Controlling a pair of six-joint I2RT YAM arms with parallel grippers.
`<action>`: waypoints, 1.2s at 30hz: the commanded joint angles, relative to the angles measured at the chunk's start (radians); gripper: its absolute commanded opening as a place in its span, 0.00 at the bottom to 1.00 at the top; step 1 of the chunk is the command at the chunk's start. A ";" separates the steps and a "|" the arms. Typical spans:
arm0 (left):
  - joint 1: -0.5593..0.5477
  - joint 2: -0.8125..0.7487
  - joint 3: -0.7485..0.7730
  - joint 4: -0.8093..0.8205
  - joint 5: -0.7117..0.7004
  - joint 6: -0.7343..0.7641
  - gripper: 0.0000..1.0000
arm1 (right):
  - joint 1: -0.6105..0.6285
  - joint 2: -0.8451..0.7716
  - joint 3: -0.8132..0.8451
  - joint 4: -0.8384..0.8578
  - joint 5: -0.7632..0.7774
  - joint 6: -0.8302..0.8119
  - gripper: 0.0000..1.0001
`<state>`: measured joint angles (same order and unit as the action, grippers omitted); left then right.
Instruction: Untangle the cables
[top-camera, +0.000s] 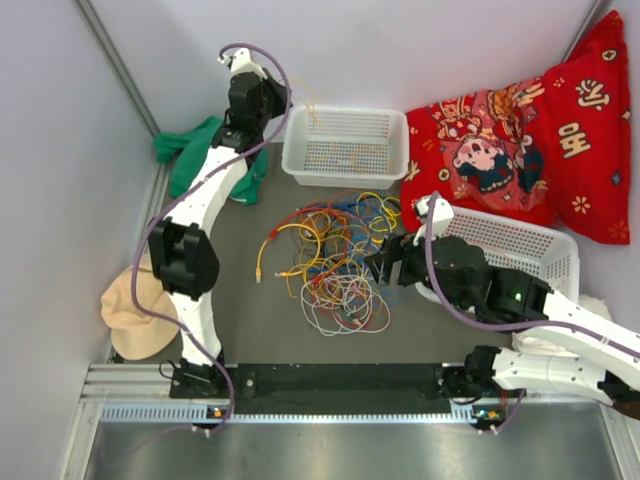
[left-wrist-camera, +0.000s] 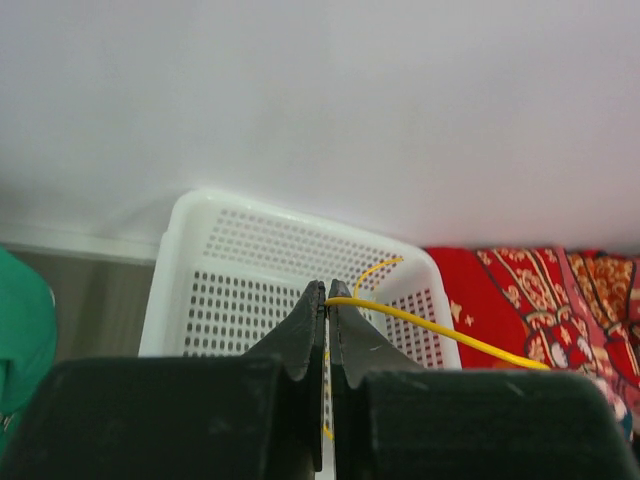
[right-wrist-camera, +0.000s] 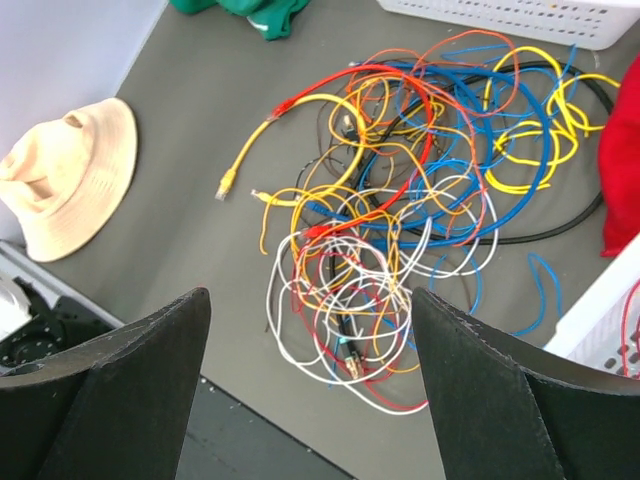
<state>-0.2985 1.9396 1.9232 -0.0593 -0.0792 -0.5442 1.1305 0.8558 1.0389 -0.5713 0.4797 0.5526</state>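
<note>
On the grey table (top-camera: 250, 335): we see the cables (top-camera: 330, 265) in one loose tangle of yellow, red, orange, blue and white, between the two arms.
Left gripper (left-wrist-camera: 326, 300): jaws closed on a thin yellow cable (left-wrist-camera: 440, 332), above the far white basket (left-wrist-camera: 240, 290).
Right gripper (right-wrist-camera: 310, 320): jaws spread wide, holding nothing, above the tangle's right side.
Around: beige hat (top-camera: 135, 310) at left, green cloth (top-camera: 195, 150) far left, second basket (top-camera: 520, 240) at right, partly hidden by the right arm.
Writing: red cushion (top-camera: 520, 150) carries gold characters we cannot read.

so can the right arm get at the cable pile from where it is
Probably yes: the right gripper hangs open just beside the cable pile, with nothing between them.
</note>
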 joint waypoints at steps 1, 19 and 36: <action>0.018 0.106 0.123 0.217 0.074 -0.088 0.00 | 0.009 -0.001 0.004 0.037 0.072 -0.033 0.80; 0.015 0.395 0.290 0.346 0.225 -0.123 0.39 | -0.038 -0.054 -0.046 0.062 0.330 -0.049 0.80; -0.134 -0.189 -0.248 0.276 0.004 0.010 0.99 | -0.043 -0.034 -0.068 -0.013 0.292 0.073 0.81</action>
<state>-0.3313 1.9850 1.7905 0.2398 0.0540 -0.6212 1.0985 0.8272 0.9745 -0.5526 0.7792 0.5735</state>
